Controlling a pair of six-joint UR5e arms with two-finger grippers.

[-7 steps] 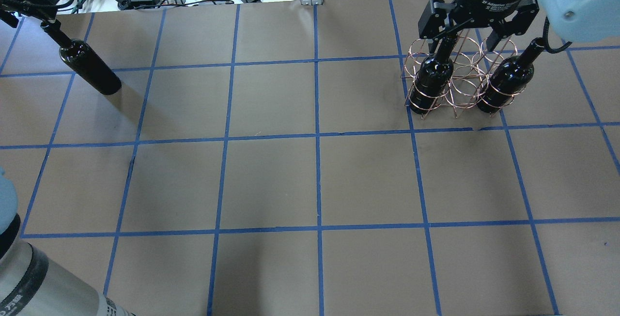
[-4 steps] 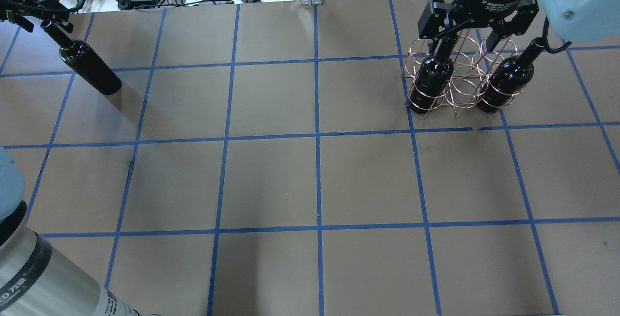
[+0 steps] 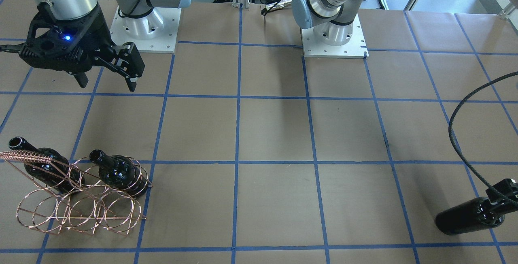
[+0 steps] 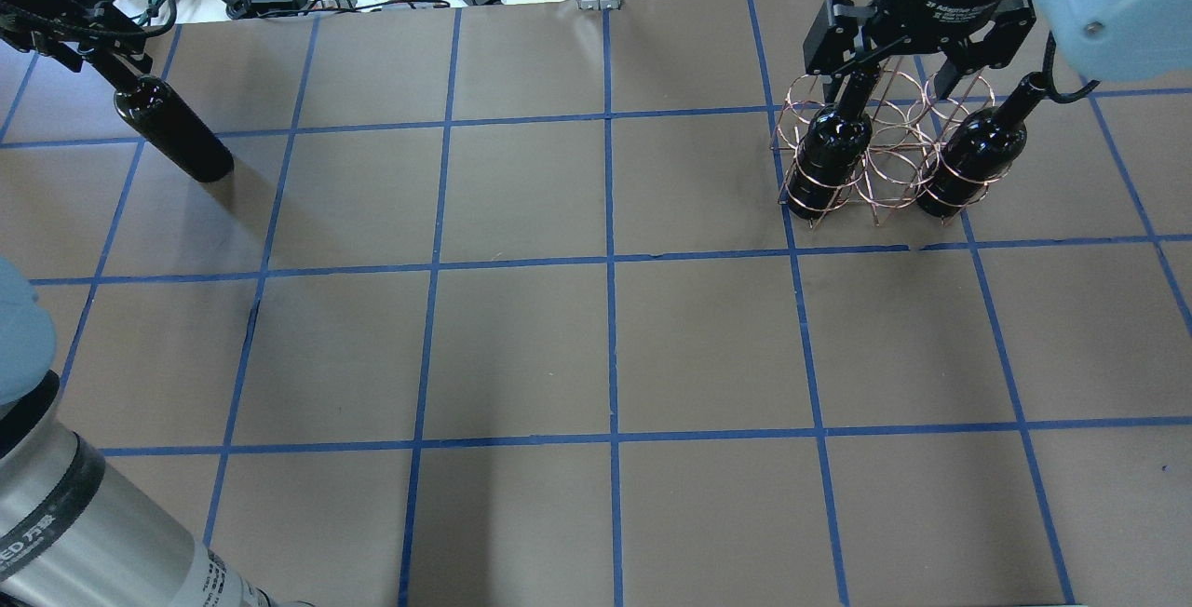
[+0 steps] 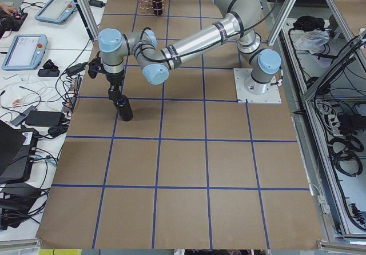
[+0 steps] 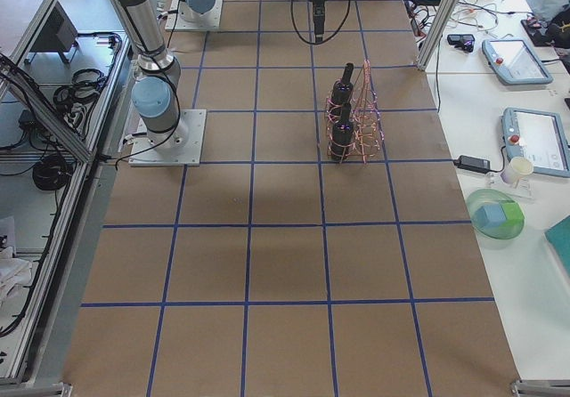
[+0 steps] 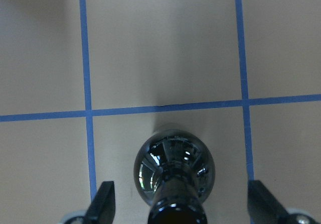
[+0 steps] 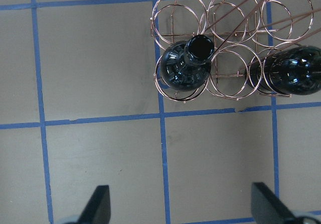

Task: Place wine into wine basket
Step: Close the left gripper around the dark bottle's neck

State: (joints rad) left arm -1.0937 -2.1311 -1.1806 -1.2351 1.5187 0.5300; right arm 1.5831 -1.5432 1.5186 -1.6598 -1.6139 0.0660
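So the wine (image 4: pixel 172 128) is standing upright on the desk (image 4: pixel 521 346), right by the far edge on the robot's left side, well apart from the wine basket (image 4: pixel 875 155). Its long axis runs straight up and down, base on the paper, open mouth pointing up at the left wrist camera (the lean in the overhead view is just the camera angle, the left side view has it plumb). The left gripper (image 7: pixel 179 194) is down around the neck with its jaws spread wide. There's a finger (image 7: pixel 104 201) out on each side, both clear of the glass, so nothing is actually gripped.

The wine basket sits near the far edge too, but on the robot's right side. It's got one bottle (image 8: pixel 183 68) in an end loop of the row nearest the robot and a second bottle (image 8: pixel 293 73) in that row's other end loop. There's one loop between them, and both necks point up. The right gripper (image 3: pixel 108 86) hangs above the wine basket, jaws wide apart and holding nothing.
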